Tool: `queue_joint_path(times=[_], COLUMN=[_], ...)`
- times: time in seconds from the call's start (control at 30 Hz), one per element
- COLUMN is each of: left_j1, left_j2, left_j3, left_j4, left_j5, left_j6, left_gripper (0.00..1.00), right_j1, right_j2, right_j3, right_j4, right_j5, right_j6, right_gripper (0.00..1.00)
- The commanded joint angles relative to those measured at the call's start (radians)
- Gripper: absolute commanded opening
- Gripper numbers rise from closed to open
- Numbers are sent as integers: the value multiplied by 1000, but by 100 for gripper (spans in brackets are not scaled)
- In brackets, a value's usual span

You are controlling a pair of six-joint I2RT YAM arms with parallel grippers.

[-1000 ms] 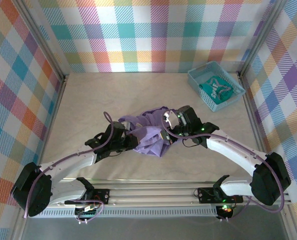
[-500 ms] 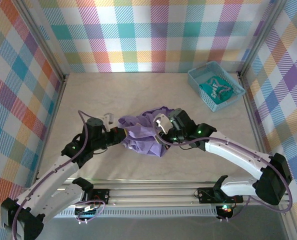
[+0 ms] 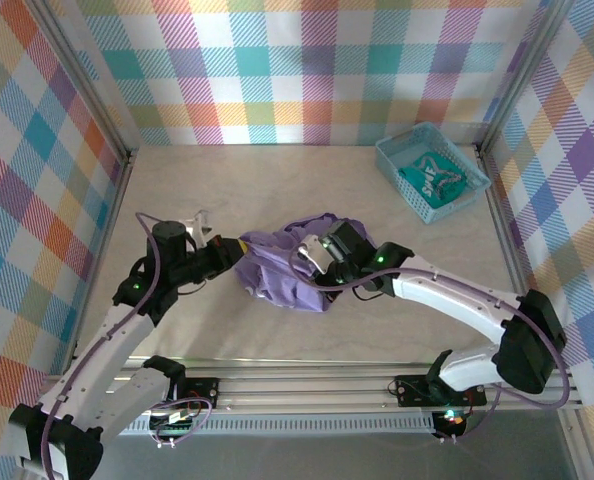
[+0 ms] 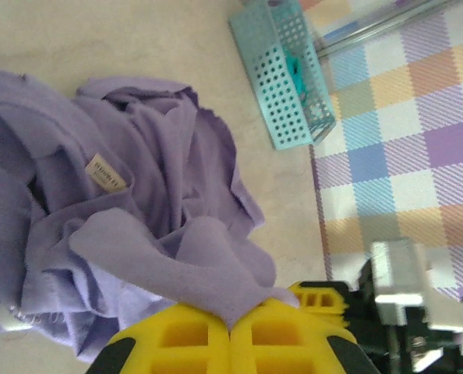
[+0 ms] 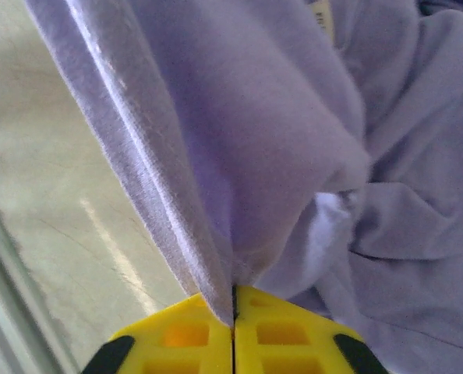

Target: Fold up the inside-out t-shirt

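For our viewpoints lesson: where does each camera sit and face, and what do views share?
Top external: overhead behind the bases, looking down on the table; left arm and right arm show.
Left wrist: faces t-shirt and teal basket; left claw pinches cloth.
Right wrist: faces t-shirt; right claw pinches it.
Shared: the t-shirt.

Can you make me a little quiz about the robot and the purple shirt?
1. True or false: the lavender t-shirt lies flat and neatly folded.
2. Where does the teal basket stand? A) at the far right of the table B) at the near left C) on top of the shirt
3. Fill in: the left pincer and the right pincer are both shut on the ____.
Key: 1 false, it is bunched up. 2 A. 3 t-shirt.
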Motion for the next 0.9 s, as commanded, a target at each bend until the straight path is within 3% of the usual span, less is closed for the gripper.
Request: queue_joint_path(times=[0.0,0.13,0.2,0.27,0.43,0.6,0.67,0.77,0.83,0.87], left_j1=[27,48,54,56,58,57,58,57,56,57], left_j2=[15,13,18,32,58,81,92,107,109,106], left_j3=[102,176,202,230,312,384,408,463,505,526], left_j4=[22,-62,-74,-80,-79,-90,-79,-68,-60,-58], left_j5=[-16,-96,-117,-123,-125,-131,-136,-160,-172,-178], left_j6=[26,72,79,84,81,89,84,77,78,80], left_gripper=[0,0,0,0,0,0,0,0,0,0], right_j1=[3,-46,-76,-98,-97,-97,-97,-99,-99,-99], right_j2=[-57,-157,-155,-120,-8,121,163,164,112,72], right_j3=[3,-62,-83,-96,-171,-189,-155,-114,-104,-112], right_j4=[25,146,151,148,325,496,510,513,505,514], right_j5=[-185,-246,-191,-112,-229,-163,-88,11,55,82], right_j6=[-12,55,95,155,209,187,160,109,77,67], right_gripper=[20,39,43,46,62,68,60,25,5,0])
